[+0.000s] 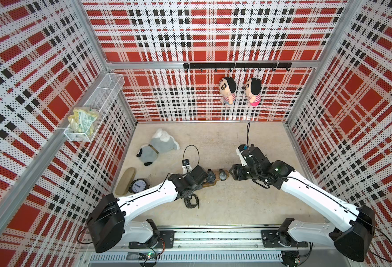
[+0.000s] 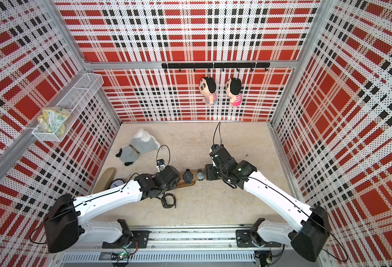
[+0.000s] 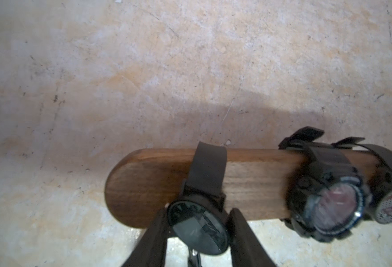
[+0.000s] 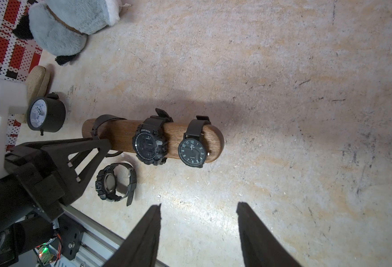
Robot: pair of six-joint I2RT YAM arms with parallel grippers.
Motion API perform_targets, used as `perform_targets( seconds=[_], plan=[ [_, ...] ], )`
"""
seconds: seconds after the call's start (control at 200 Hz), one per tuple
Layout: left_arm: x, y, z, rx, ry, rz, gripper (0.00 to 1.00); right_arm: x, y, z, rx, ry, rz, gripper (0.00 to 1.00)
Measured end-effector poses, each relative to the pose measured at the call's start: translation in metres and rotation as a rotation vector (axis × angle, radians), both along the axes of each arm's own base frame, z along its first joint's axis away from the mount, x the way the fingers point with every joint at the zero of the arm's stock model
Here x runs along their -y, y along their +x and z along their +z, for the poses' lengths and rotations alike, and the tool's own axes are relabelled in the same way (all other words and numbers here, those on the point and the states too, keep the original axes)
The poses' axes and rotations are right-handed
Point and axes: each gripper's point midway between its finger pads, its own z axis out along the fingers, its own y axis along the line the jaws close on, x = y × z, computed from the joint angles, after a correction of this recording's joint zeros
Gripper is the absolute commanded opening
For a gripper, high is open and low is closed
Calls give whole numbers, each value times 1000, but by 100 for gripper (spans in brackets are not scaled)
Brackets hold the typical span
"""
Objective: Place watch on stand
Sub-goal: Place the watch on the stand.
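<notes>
Right wrist view: left gripper (image 4: pixel 102 144) clamps watch (image 4: pixel 104 119), three on stand (image 4: pixel 121 136); right gripper (image 4: pixel 198 205) gapes empty.

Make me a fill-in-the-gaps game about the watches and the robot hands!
1. The wooden stand carries ___ watches.
2. A fourth watch lies on the ___ near the stand.
3. The left gripper grips the end watch, while the right gripper holds ___.
4. The black alarm clock has a ___ face.

Missing words: three, table, nothing, white.
</notes>
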Motion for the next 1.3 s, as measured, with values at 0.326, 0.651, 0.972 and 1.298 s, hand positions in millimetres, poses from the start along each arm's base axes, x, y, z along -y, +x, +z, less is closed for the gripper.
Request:
perform_targets(
  seconds=[0.326,0.651,0.972,1.298],
  plan=[
    [30,5,0,1,1,-76,43,4,-4,-11,-19,-18,-1,57],
    [29,5,9,31,0,-81,73,4,-4,-8,-13,-13,-1,57],
    [13,2,76,212,-103,-47,80,1,-7,-8,-12,-13,13,57],
    [-44,-24,101,352,-235,52,97,-73,-57,-11,-21,51,208,56]
  ],
)
